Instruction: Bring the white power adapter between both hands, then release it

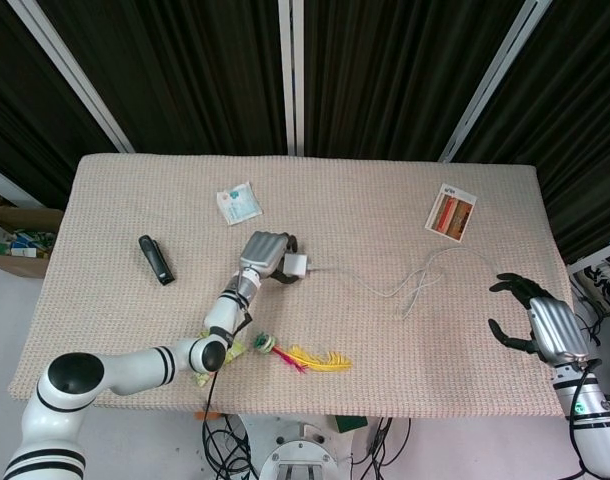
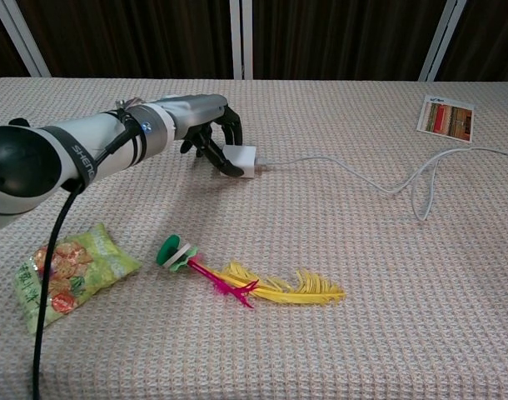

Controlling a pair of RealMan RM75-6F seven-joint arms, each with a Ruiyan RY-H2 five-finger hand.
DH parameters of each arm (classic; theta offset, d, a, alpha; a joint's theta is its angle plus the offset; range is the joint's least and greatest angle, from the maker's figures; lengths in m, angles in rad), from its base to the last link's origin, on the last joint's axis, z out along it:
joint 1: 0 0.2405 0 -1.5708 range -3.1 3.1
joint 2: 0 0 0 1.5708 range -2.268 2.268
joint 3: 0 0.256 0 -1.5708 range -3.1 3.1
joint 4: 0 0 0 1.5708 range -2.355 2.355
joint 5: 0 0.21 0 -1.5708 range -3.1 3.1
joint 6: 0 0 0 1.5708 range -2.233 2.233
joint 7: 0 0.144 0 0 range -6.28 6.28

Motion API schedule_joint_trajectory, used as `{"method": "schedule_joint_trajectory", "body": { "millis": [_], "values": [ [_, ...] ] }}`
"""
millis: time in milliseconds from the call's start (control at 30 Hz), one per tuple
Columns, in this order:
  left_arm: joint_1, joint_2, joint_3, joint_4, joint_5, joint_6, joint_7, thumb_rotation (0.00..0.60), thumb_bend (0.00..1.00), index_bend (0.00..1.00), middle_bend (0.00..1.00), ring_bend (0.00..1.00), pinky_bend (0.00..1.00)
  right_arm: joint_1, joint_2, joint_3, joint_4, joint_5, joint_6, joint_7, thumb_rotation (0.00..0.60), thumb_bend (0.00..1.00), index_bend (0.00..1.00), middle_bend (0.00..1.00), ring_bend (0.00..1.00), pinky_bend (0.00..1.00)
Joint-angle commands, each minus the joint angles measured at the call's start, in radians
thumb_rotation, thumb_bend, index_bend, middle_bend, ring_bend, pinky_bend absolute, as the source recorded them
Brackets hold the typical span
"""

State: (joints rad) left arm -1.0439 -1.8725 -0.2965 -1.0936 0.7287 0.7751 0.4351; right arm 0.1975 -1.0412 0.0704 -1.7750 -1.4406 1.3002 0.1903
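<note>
Adapter (image 2: 241, 160) cable-end toward right hand (image 1: 542, 327)

- You had a woven beige table (image 1: 115, 200) under everything, with dark curtains (image 1: 385, 70) hanging behind it.
- A black stapler lay near your left edge, well apart from the rest.
- A small white packet (image 1: 238, 203) sat toward the far side.
- A card with red and orange stripes (image 1: 451, 212) lay far right.
- A green snack bag (image 2: 64, 272) rested near the front edge.
- Just beside it lay a green, pink and yellow feathered toy (image 2: 246, 282).
- A cardboard box (image 1: 15, 240) stood off the table's left end.
</note>
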Motion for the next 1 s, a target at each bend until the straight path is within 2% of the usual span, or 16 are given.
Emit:
{"method": "schedule_joint_trajectory", "body": {
  "millis": [33, 233, 333, 433, 567, 700, 767, 867, 1000],
  "values": [
    [0.006, -0.012, -0.004, 0.013, 0.023, 0.018, -0.025, 0.472, 0.16, 0.44, 0.40, 0.67, 0.74, 0.001, -0.001, 0.000, 0.001, -0.001, -0.001, 0.000, 0.600, 0.36, 0.37, 0.22, 0.18, 0.34],
    [0.025, -0.019, -0.006, 0.025, 0.099, 0.041, -0.099, 0.473, 0.22, 0.54, 0.50, 0.69, 0.75, 0.015, 0.003, 0.009, -0.016, -0.010, -0.008, -0.016, 0.600, 0.36, 0.37, 0.22, 0.18, 0.34],
    [0.038, 0.012, -0.010, -0.025, 0.130, 0.056, -0.120, 0.470, 0.25, 0.55, 0.52, 0.69, 0.75, 0.045, 0.010, 0.027, -0.054, -0.019, -0.026, -0.055, 0.600, 0.36, 0.37, 0.22, 0.18, 0.34],
    [0.057, 0.066, -0.017, -0.123, 0.165, 0.089, -0.134, 0.468, 0.25, 0.56, 0.53, 0.69, 0.75, 0.096, 0.019, 0.066, -0.125, 0.020, -0.075, -0.127, 0.600, 0.36, 0.37, 0.22, 0.18, 0.35],
    [0.076, 0.147, -0.027, -0.276, 0.197, 0.138, -0.117, 0.465, 0.26, 0.56, 0.53, 0.69, 0.75, 0.203, -0.006, 0.146, -0.222, 0.170, -0.164, -0.283, 0.600, 0.36, 0.37, 0.23, 0.19, 0.39],
    [0.085, 0.200, -0.036, -0.391, 0.200, 0.166, -0.094, 0.466, 0.26, 0.56, 0.53, 0.69, 0.75, 0.321, -0.081, 0.209, -0.262, 0.372, -0.206, -0.485, 0.600, 0.29, 0.37, 0.24, 0.20, 0.41],
    [0.084, 0.216, -0.039, -0.430, 0.195, 0.176, -0.078, 0.468, 0.26, 0.56, 0.53, 0.69, 0.75, 0.373, -0.126, 0.229, -0.268, 0.455, -0.203, -0.566, 0.600, 0.25, 0.38, 0.25, 0.20, 0.41],
    [0.079, 0.233, -0.046, -0.482, 0.176, 0.190, -0.058, 0.468, 0.26, 0.56, 0.53, 0.69, 0.75, 0.447, -0.215, 0.249, -0.258, 0.566, -0.163, -0.678, 0.600, 0.24, 0.40, 0.26, 0.20, 0.42],
    [0.070, 0.240, -0.052, -0.515, 0.158, 0.203, -0.041, 0.466, 0.26, 0.56, 0.53, 0.69, 0.75, 0.501, -0.310, 0.262, -0.229, 0.642, -0.111, -0.735, 0.600, 0.26, 0.43, 0.27, 0.20, 0.42]
  ]
}}
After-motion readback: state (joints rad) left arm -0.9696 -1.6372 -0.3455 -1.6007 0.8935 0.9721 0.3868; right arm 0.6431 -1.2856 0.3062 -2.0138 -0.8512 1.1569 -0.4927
